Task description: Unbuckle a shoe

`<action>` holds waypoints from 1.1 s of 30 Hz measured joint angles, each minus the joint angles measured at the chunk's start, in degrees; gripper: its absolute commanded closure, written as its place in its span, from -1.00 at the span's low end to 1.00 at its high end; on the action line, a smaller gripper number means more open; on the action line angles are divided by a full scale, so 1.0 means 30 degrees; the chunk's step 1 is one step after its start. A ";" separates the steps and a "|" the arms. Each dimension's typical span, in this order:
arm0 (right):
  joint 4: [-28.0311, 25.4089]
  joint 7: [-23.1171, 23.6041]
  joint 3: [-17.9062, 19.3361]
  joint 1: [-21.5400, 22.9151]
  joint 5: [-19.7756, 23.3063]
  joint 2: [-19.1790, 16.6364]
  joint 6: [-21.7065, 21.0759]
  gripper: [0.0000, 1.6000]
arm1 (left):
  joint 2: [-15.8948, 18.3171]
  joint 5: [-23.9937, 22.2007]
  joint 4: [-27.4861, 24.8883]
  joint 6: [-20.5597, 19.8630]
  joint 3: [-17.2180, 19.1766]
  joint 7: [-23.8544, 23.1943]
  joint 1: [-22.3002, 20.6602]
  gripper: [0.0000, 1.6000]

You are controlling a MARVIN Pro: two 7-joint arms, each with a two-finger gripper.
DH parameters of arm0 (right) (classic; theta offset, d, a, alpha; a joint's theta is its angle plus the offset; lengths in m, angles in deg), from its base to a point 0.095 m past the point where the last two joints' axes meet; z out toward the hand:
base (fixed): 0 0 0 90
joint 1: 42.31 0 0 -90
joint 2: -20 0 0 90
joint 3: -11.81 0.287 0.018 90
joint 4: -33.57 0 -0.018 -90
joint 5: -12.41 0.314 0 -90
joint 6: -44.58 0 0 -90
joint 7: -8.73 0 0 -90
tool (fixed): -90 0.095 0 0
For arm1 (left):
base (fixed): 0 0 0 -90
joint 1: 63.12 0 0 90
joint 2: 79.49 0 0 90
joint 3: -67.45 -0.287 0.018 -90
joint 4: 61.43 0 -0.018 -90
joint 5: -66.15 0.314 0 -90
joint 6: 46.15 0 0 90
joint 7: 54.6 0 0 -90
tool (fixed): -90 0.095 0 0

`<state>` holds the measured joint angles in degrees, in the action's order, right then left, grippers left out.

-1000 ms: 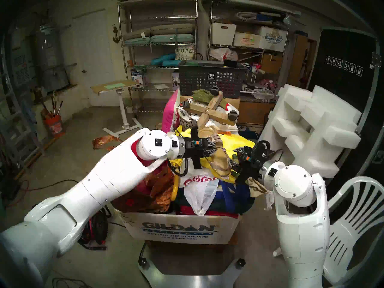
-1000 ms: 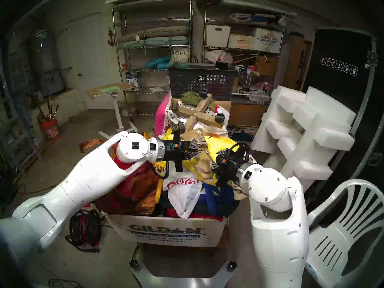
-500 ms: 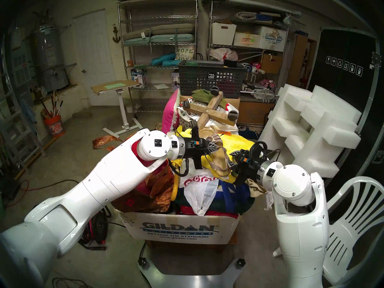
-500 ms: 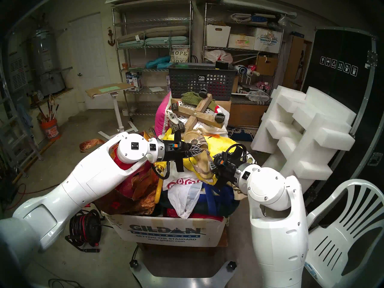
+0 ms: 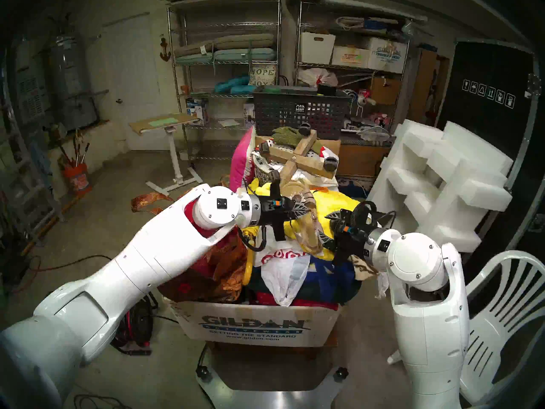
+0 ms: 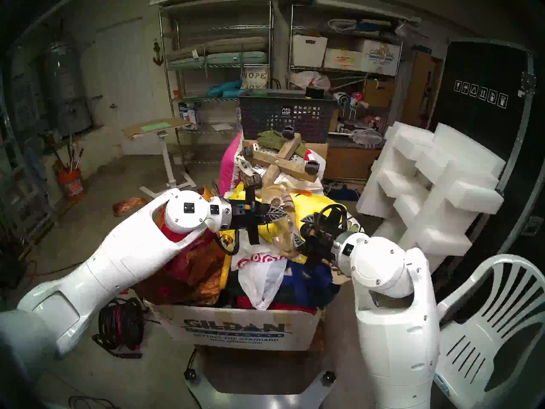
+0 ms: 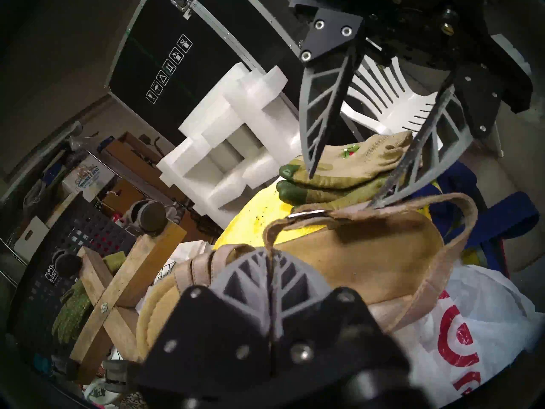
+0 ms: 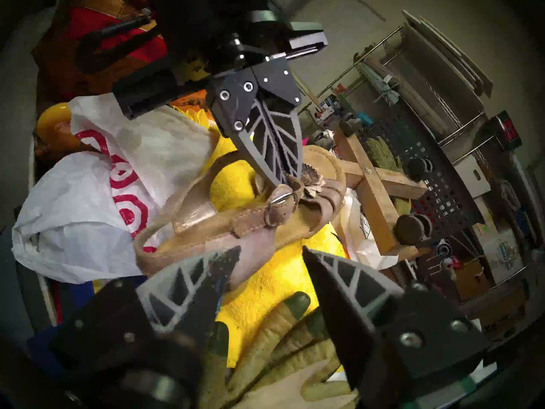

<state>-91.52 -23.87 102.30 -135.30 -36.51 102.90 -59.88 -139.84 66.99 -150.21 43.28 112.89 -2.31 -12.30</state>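
The tan sandal (image 5: 312, 231) lies atop the pile in the box, heel toward me, its flower ornament (image 8: 309, 175) at the far end. My left gripper (image 5: 303, 209) is shut on the thin ankle strap right beside the small metal buckle (image 8: 280, 199); the left wrist view shows the strap (image 7: 460, 240) looping from the closed fingertips (image 7: 269, 252). My right gripper (image 5: 328, 228) is open and empty, its fingers (image 8: 191, 278) beside the sandal's right side without touching. The sandal also shows in the head right view (image 6: 287, 237).
Tan gloves with green fingertips (image 8: 283, 334) lie under my right gripper on a yellow cloth (image 8: 280, 281). A white Target bag (image 5: 280, 269) sits in front. A wooden cross with casters (image 5: 300, 160) and a mesh basket (image 5: 300, 113) stand behind. The Gildan box (image 5: 256, 325) holds the pile.
My right gripper has turned and edged closer to the sandal's heel. My left gripper has closed on the strap.
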 measured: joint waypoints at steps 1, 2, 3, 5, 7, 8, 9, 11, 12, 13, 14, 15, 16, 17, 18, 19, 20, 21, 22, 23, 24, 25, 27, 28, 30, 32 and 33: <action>-0.0007 -0.0024 -0.0010 0.0000 -0.0037 0.0013 -0.0004 -0.33 | 0.0010 -0.0010 -0.0002 0.0008 0.0001 0.0005 0.0009 1.00; -0.0019 -0.0050 -0.0024 0.0000 -0.0081 0.0032 -0.0010 -0.31 | 0.0023 -0.0028 -0.0005 0.0024 0.0001 0.0010 0.0022 1.00; -0.0034 -0.0067 -0.0040 0.0000 -0.0115 0.0047 -0.0015 -0.30 | 0.0032 -0.0054 -0.0005 0.0044 0.0001 0.0010 0.0035 1.00; -0.0064 -0.0101 -0.0072 0.0001 -0.0154 0.0083 -0.0023 -0.25 | 0.0038 -0.0105 -0.0005 0.0074 0.0001 0.0010 0.0057 1.00; -0.0080 -0.0147 -0.0118 0.0016 -0.0210 0.0138 -0.0047 -0.22 | 0.0027 -0.0177 -0.0005 0.0108 0.0000 0.0010 0.0082 1.00; -0.0080 -0.0160 -0.0134 0.0026 -0.0227 0.0155 -0.0059 -0.22 | 0.0018 -0.0201 -0.0005 0.0118 -0.0001 0.0010 0.0089 1.00; -0.0080 -0.0175 -0.0152 0.0037 -0.0244 0.0173 -0.0073 -0.22 | 0.0006 -0.0231 -0.0005 0.0133 -0.0006 0.0008 0.0094 1.00; -0.0042 -0.0273 -0.0231 0.0099 -0.0332 0.0250 -0.0145 -0.19 | -0.0048 -0.0347 -0.0017 0.0182 -0.0030 -0.0023 0.0110 1.00; 0.0000 -0.0325 -0.0266 0.0132 -0.0393 0.0282 -0.0186 -0.18 | -0.0069 -0.0392 -0.0037 0.0203 -0.0039 -0.0037 0.0118 1.00; 0.0039 -0.0363 -0.0289 0.0157 -0.0440 0.0303 -0.0221 -0.19 | -0.0085 -0.0421 -0.0053 0.0214 -0.0044 -0.0045 0.0124 1.00; 0.0110 -0.0428 -0.0316 0.0199 -0.0523 0.0341 -0.0282 -0.18 | -0.0109 -0.0478 -0.0079 0.0222 -0.0053 -0.0063 0.0133 1.00; 0.0170 -0.0475 -0.0324 0.0234 -0.0584 0.0369 -0.0330 -0.17 | -0.0125 -0.0520 -0.0113 0.0226 -0.0060 -0.0095 0.0140 1.00; 0.0218 -0.0512 -0.0325 0.0265 -0.0632 0.0392 -0.0370 -0.15 | -0.0135 -0.0555 -0.0155 0.0227 -0.0063 -0.0128 0.0146 1.00; 0.0254 -0.0540 -0.0325 0.0292 -0.0669 0.0407 -0.0404 -0.15 | -0.0142 -0.0583 -0.0188 0.0229 -0.0064 -0.0164 0.0150 1.00; 0.0304 -0.0585 -0.0309 0.0348 -0.0744 0.0432 -0.0483 -0.18 | -0.0154 -0.0637 -0.0268 0.0230 -0.0067 -0.0246 0.0164 1.00; 0.0322 -0.0600 -0.0277 0.0382 -0.0784 0.0442 -0.0533 -0.18 | -0.0159 -0.0666 -0.0320 0.0230 -0.0068 -0.0286 0.0178 1.00; 0.0323 -0.0605 -0.0227 0.0412 -0.0820 0.0450 -0.0581 -0.15 | -0.0162 -0.0689 -0.0367 0.0229 -0.0068 -0.0322 0.0193 1.00; 0.0322 -0.0606 -0.0149 0.0441 -0.0857 0.0453 -0.0636 -0.16 | -0.0166 -0.0706 -0.0419 0.0222 -0.0068 -0.0338 0.0214 1.00; 0.0310 -0.0604 -0.0061 0.0457 -0.0891 0.0452 -0.0687 -0.15 | -0.0166 -0.0713 -0.0476 0.0204 -0.0067 -0.0336 0.0237 1.00; 0.0274 -0.0596 0.0044 0.0469 -0.0945 0.0446 -0.0755 -0.16 | -0.0167 -0.0715 -0.0542 0.0182 -0.0067 -0.0314 0.0264 1.00; 0.0217 -0.0579 0.0144 0.0475 -0.0999 0.0431 -0.0816 -0.17 | -0.0168 -0.0716 -0.0603 0.0162 -0.0063 -0.0272 0.0291 1.00; 0.0107 -0.0536 0.0296 0.0475 -0.1063 0.0395 -0.0896 -0.15 | -0.0170 -0.0714 -0.0697 0.0102 -0.0054 -0.0161 0.0337 1.00; -0.0065 -0.0456 0.0490 0.0467 -0.1138 0.0323 -0.0994 -0.15 | -0.0173 -0.0680 -0.0823 -0.0046 -0.0041 0.0029 0.0399 1.00; -0.0179 -0.0378 0.0610 0.0450 -0.1175 0.0267 -0.1047 -0.17 | -0.0178 -0.0640 -0.0895 -0.0151 -0.0031 0.0177 0.0441 1.00; -0.0426 -0.0193 0.0810 0.0388 -0.1217 0.0181 -0.1144 -0.15 | -0.0183 -0.0500 -0.1000 -0.0332 -0.0028 0.0458 0.0507 1.00; -0.0826 0.0039 0.1011 0.0266 -0.1227 0.0099 -0.1246 -0.15 | -0.0189 -0.0300 -0.1133 -0.0555 -0.0022 0.0754 0.0583 1.00; -0.0934 0.0095 0.1057 0.0223 -0.1223 0.0082 -0.1269 -0.13 | -0.0191 -0.0246 -0.1169 -0.0609 -0.0019 0.0825 0.0604 1.00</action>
<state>-94.32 -23.58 105.47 -134.64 -40.18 103.15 -63.69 -140.42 66.25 -153.71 41.45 112.84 0.16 -10.49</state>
